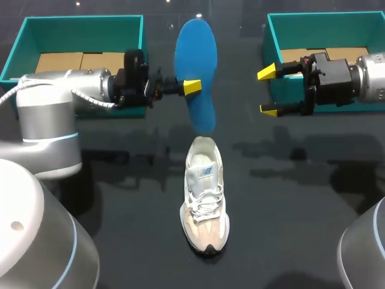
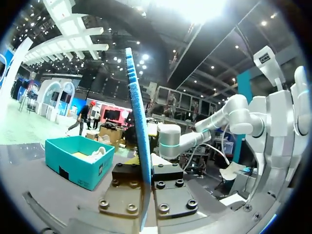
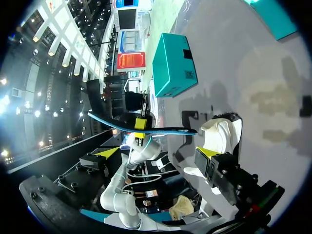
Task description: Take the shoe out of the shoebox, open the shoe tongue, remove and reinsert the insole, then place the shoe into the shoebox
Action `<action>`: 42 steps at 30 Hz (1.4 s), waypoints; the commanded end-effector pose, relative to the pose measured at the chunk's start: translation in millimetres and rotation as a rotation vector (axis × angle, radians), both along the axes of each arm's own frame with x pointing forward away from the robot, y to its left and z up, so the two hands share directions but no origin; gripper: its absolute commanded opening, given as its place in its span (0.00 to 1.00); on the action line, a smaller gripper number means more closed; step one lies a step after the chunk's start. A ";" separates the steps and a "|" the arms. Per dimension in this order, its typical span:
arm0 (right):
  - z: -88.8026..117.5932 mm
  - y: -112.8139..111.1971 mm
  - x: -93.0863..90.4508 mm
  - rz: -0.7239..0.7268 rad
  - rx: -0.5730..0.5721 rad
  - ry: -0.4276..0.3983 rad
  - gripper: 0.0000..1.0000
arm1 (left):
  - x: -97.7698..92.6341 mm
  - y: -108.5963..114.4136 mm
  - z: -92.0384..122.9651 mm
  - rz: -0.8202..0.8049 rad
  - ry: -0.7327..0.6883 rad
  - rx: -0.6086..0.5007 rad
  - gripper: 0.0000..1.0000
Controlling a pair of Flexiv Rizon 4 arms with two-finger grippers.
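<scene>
the left shoebox and right shoebox sit at the table's far side. the sneaker stands between them, nearer me. my left pincer is clenched on the blue insole, aloft beyond the sneaker's heel. my right pincer is spread, holding nothing.

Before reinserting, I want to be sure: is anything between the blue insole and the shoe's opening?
Nothing visible does. The insole, in the left jaws, has its end close to the opening of the shoe, with nothing between.
</scene>
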State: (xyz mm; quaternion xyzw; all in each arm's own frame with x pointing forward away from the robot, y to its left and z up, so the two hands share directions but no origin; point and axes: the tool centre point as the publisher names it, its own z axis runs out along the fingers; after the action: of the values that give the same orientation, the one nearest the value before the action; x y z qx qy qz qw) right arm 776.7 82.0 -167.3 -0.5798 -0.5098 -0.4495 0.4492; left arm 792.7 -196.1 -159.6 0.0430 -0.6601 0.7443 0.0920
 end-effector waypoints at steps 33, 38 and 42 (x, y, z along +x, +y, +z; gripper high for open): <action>0.1 1.0 0.3 0.000 -0.003 0.001 1.00 | -20.0 23.6 -3.2 0.187 -1.422 0.337 0.00; 0.1 1.0 0.3 0.000 -0.003 0.001 1.00 | -20.0 23.6 -3.2 0.187 -1.422 0.337 0.00; 0.1 1.0 0.3 0.000 -0.003 0.001 1.00 | -20.0 23.6 -3.2 0.187 -1.422 0.337 0.00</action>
State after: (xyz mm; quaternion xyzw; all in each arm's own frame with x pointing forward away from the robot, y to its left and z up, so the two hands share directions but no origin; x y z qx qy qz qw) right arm 777.1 81.9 -166.7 -0.5798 -0.5097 -0.4496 0.4494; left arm 783.4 -172.8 -164.7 -0.3460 -0.6547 0.5803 -0.3390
